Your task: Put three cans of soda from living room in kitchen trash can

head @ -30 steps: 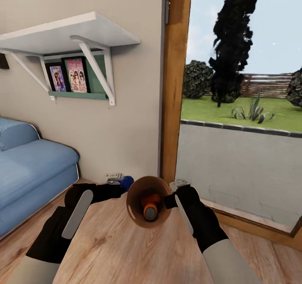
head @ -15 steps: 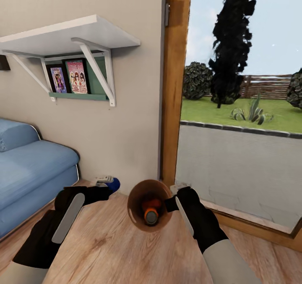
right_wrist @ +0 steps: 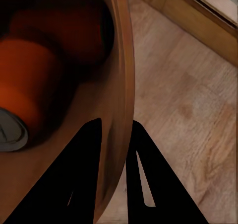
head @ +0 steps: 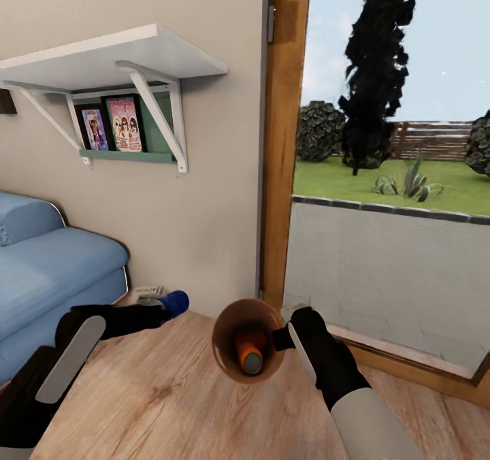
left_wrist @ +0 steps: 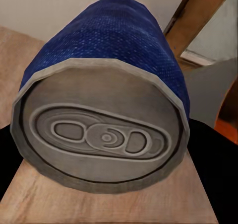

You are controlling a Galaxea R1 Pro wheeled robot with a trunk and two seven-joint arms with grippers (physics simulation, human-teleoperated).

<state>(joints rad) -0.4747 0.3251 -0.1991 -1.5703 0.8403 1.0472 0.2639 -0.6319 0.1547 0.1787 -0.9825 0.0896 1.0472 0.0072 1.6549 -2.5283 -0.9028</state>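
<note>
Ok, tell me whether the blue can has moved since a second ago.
Yes. The blue can in the left gripper has moved left, away from the trash can, toward the sofa.

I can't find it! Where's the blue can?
In the head view the blue can sits in the left gripper, low at left-centre, between the sofa and the copper bucket.

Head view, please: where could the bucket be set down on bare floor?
Bare pale wood floor lies between the two arms, below the trash can pinched by the right claw. It is tighter near the wall, where the left claw holds the blue can beside the sofa.
</note>
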